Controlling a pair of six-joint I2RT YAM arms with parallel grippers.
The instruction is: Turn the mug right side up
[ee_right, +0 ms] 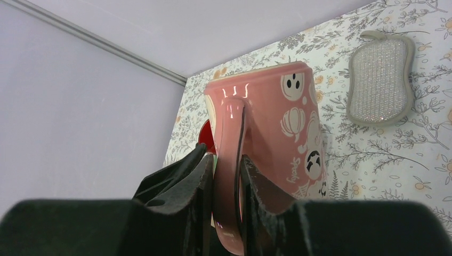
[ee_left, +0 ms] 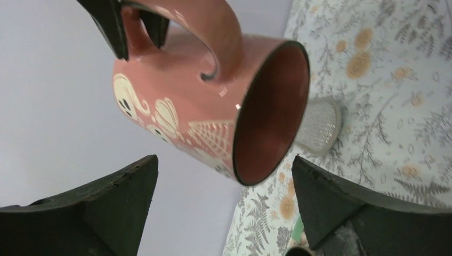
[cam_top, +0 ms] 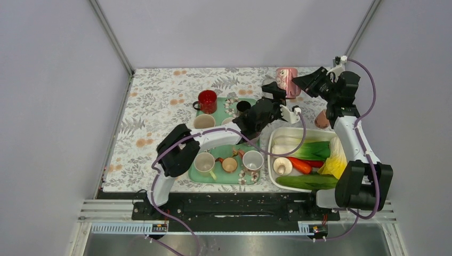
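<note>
Right hand clamped on the handle, I hold the pink mug aloft at upper centre of the top view. Its mouth tilts down toward my left hand, spread wide and empty just below.

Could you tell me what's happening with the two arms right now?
The right end effector is shut on the handle of the pink Halloween mug, holding it up near the far edge of the table. The left end effector is open close beside the mug, facing its mouth and touching nothing. The mug is not yet set down upright.
</note>
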